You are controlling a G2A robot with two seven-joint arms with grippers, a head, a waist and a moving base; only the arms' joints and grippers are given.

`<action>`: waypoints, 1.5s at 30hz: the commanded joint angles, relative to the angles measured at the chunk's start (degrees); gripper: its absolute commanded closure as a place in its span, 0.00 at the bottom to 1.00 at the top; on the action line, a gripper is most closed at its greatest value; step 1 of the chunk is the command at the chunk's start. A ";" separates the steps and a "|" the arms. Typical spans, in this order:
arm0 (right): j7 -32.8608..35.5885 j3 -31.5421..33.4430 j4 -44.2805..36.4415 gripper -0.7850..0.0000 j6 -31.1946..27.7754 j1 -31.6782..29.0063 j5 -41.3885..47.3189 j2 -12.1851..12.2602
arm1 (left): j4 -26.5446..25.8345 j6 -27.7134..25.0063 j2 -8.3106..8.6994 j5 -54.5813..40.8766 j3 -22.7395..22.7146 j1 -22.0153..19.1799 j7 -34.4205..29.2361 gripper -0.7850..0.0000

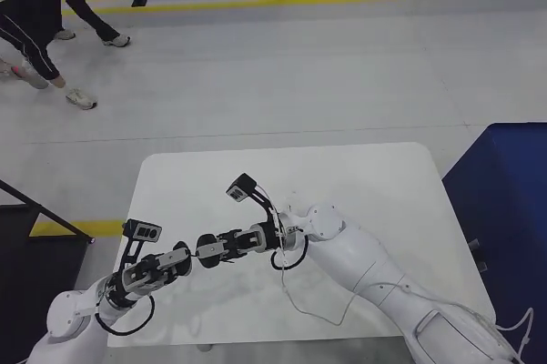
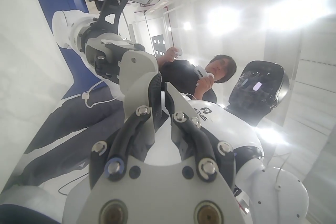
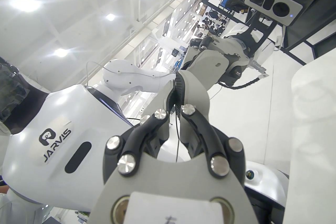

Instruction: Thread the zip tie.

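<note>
Over the white table point(image 1: 346, 182) my two grippers meet tip to tip. The zip tie point(image 3: 178, 138) shows as a thin black strand running from between the right gripper's fingers back toward its palm. My right gripper point(image 3: 175, 93) is shut on it, and in the top view it point(image 1: 205, 250) comes in from the right. The left gripper point(image 2: 162, 86) comes from the lower left in the top view point(image 1: 187, 258), its tip right against the right gripper's tip. Where the two tips meet, the zip tie just shows.
A blue panel point(image 1: 519, 209) stands off the table's right edge. A black frame point(image 1: 18, 196) stands to the left. A thin white cable point(image 1: 300, 305) trails under the right arm. The table's far half lies bare.
</note>
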 commanded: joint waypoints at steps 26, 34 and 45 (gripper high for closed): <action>0.72 7.63 -13.06 1.00 0.70 -3.25 -7.58 1.83 | 4.58 2.27 -0.30 -7.64 -4.08 -0.83 1.32 0.00; -0.87 13.16 -30.30 1.00 -0.89 -10.18 -3.63 4.23 | 4.58 2.27 -0.30 -7.64 -4.08 -0.83 1.32 0.00; -4.38 12.93 -41.45 1.00 -4.40 -10.15 -6.05 4.05 | 4.58 2.27 -0.30 -7.64 -4.08 -0.83 1.32 0.00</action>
